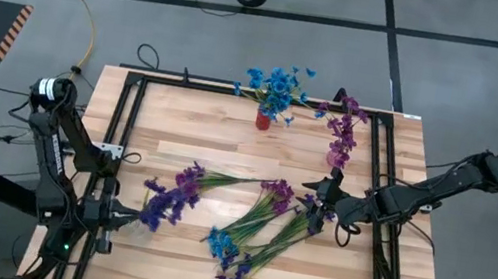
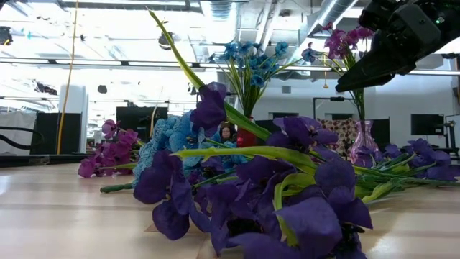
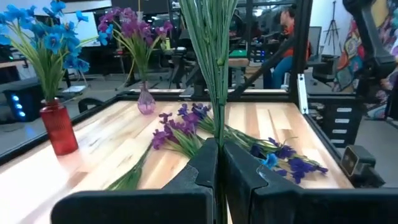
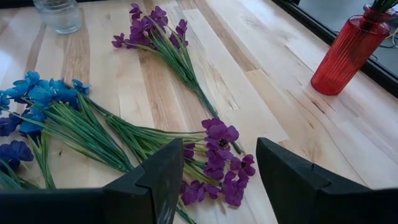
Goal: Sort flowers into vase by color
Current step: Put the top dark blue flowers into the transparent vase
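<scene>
Left gripper (image 3: 217,180): clamped on thin green stems, table's left edge | flowers (image 1: 255,224): loose on pale wood table (image 1: 191,125); slim stems, blue, magenta, violet clusters | red ribbed vase (image 1: 262,120): blue blooms | purple glass vase (image 1: 335,158): magenta blooms | right gripper (image 4: 214,180): jaws wide, over magenta blossoms.

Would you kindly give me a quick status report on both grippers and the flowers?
Left gripper shut on green stems. Right gripper open above magenta flowers on table. Blue already in red vase. Nothing blocking.
</scene>
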